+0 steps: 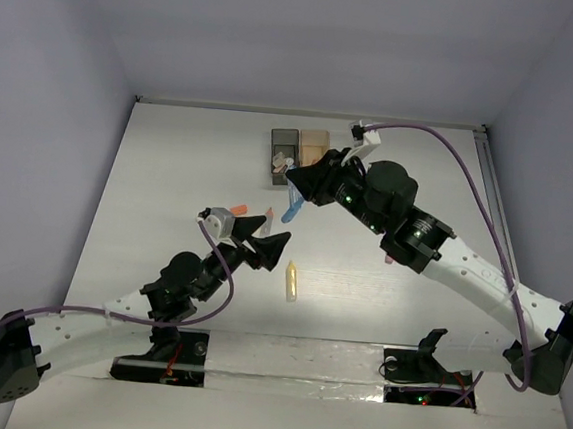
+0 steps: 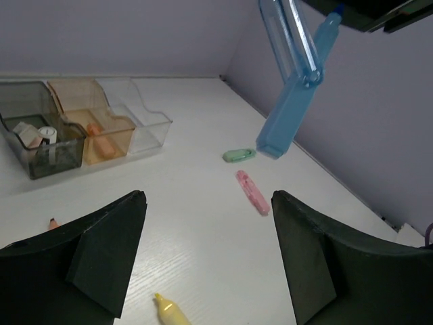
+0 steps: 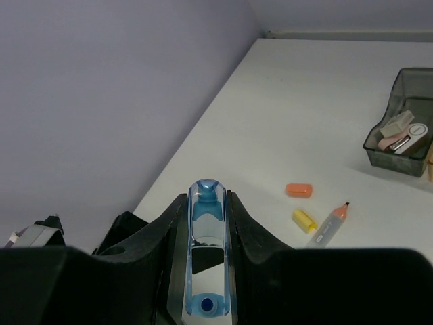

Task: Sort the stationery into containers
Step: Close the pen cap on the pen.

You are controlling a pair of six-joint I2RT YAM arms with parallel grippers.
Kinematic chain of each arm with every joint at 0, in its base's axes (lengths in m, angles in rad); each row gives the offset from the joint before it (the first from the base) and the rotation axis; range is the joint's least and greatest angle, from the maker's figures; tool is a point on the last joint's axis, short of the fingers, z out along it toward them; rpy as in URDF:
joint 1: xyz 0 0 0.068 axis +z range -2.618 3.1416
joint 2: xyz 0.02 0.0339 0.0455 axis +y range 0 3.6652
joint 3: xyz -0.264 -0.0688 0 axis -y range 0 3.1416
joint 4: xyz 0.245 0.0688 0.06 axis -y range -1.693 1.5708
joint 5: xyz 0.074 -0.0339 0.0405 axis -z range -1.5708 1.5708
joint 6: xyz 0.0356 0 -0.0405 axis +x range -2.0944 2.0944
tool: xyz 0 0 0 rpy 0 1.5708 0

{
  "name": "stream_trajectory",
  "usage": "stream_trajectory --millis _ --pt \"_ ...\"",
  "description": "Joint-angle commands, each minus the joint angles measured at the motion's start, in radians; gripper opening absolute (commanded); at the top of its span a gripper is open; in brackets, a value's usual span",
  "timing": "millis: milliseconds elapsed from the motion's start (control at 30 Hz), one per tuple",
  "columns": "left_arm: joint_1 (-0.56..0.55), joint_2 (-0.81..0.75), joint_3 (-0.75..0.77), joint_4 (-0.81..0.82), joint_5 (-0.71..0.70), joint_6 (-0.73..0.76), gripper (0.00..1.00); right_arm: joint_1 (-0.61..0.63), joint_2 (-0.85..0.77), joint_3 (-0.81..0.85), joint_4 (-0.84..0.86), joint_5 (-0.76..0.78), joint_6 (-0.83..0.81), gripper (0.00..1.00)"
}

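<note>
White tabletop, lavender walls. Left gripper (image 1: 273, 233) is splayed wide with nothing between its fingers, and a yellow marker (image 1: 291, 281) lies near it. Centre stage: the blue marker (image 2: 291, 115) hangs slightly tilted, long axis near upright, clamped in the right gripper (image 3: 205, 217). The bins (image 1: 315, 139) sit just beyond that claw, but this looks like a handover to the left gripper. No readable writing anywhere.

Overhead camera looks down; both wrist cameras share the grey bin (image 2: 59, 157).
</note>
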Motion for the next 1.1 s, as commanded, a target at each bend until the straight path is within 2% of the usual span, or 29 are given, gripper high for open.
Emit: stream_trajectory --millis 0,400,867,967,1067 --pt "0.004 -0.022 0.024 0.158 0.039 0.050 0.72 0.008 -0.027 0.043 0.005 -0.047 0.048 0.00" --pt "0.004 -0.018 0.045 0.181 0.114 0.049 0.68 0.008 -0.014 0.006 0.056 -0.070 0.080 0.00" --pt "0.004 0.013 0.084 0.201 0.108 0.093 0.66 0.008 0.018 -0.006 0.058 -0.093 0.097 0.00" --pt "0.004 0.021 0.088 0.202 0.111 0.098 0.64 0.008 0.026 -0.005 0.058 -0.104 0.102 0.00" --pt "0.004 0.027 0.094 0.204 0.115 0.099 0.55 0.008 0.030 -0.008 0.064 -0.110 0.106 0.00"
